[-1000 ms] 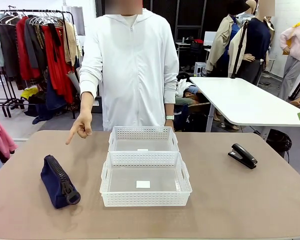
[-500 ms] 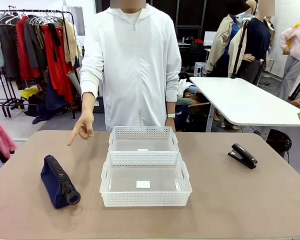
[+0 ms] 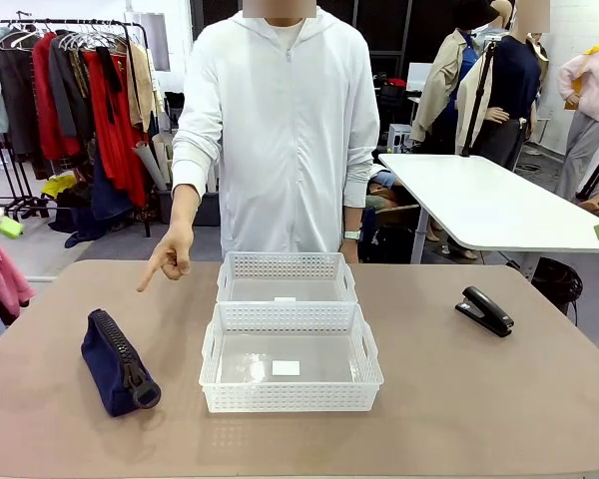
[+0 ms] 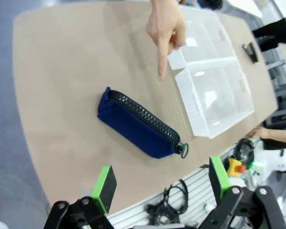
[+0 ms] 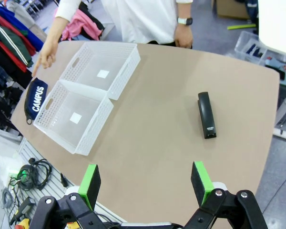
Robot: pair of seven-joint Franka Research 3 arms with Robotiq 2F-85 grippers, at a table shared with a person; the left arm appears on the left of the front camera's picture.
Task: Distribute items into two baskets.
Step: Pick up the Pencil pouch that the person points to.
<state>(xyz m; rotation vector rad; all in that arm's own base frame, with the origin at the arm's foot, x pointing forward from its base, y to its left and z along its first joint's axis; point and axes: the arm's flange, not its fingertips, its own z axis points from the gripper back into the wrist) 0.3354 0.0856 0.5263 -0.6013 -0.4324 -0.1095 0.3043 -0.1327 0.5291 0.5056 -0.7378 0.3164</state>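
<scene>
Pointing person's hand (image 3: 170, 257), index finger out, other fingers curled, 12 o'clock of navy-blue fabric zip pouch (image 3: 118, 362), pouch on tan table (image 3: 459, 399), 9 o'clock of 2 white lattice plastic baskets (image 3: 292, 397), small black stapler (image 3: 484, 310) at 3 o'clock, left gripper (image 4: 161, 180) and right gripper (image 5: 145, 182) spread wide, holding nothing.

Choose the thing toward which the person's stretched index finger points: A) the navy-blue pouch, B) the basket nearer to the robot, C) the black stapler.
A: the person's hand aims its index finger down toward the navy pouch, while the stapler lies far off on the other side.
</scene>
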